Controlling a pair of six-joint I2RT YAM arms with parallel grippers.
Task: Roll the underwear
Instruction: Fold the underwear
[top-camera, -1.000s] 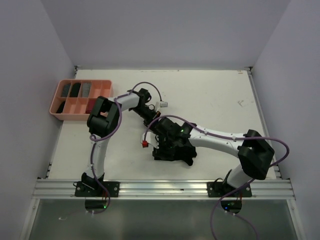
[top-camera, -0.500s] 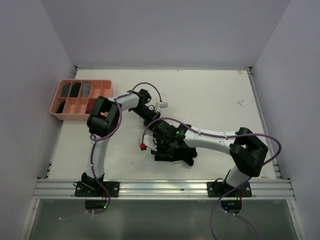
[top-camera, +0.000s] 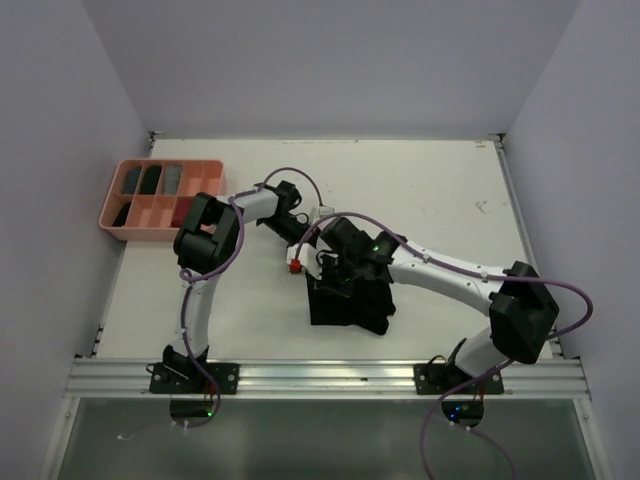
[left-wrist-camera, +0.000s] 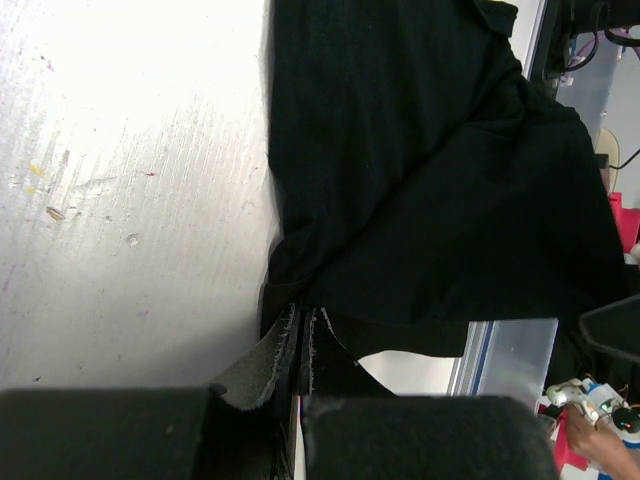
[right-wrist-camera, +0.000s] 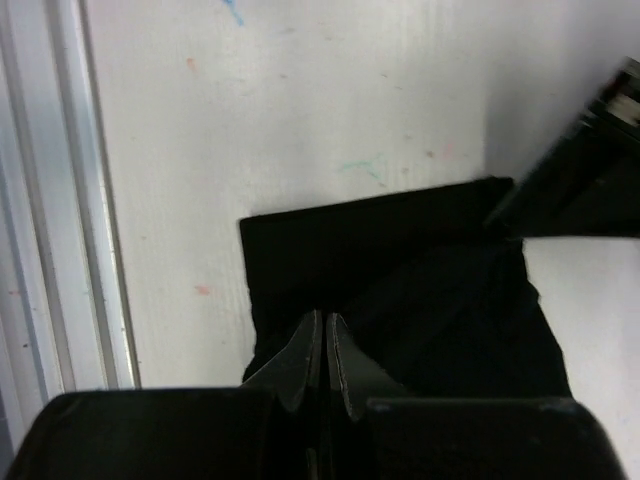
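Note:
The black underwear (top-camera: 348, 306) lies rumpled on the white table (top-camera: 440, 200) near the front edge. My left gripper (left-wrist-camera: 300, 325) is shut, and the cloth's (left-wrist-camera: 420, 170) far edge puckers into its fingertips. From above, the left gripper (top-camera: 308, 245) sits just behind the garment. My right gripper (right-wrist-camera: 325, 322) is shut with its tips in the black cloth (right-wrist-camera: 400, 260), which bunches up round them. In the top view the right gripper (top-camera: 330, 282) is over the garment's far left part. No striped garment lies on the table.
A salmon-pink compartment tray (top-camera: 112, 215) stands at the far left with dark and grey rolls in several cells. The aluminium rail (top-camera: 320, 378) runs along the near edge. Both forearms cross close together above the cloth's far side.
My right gripper has shut on the black cloth and drawn back away from the near edge. The garment now looks more stretched and squared. The left gripper has stayed shut in place.

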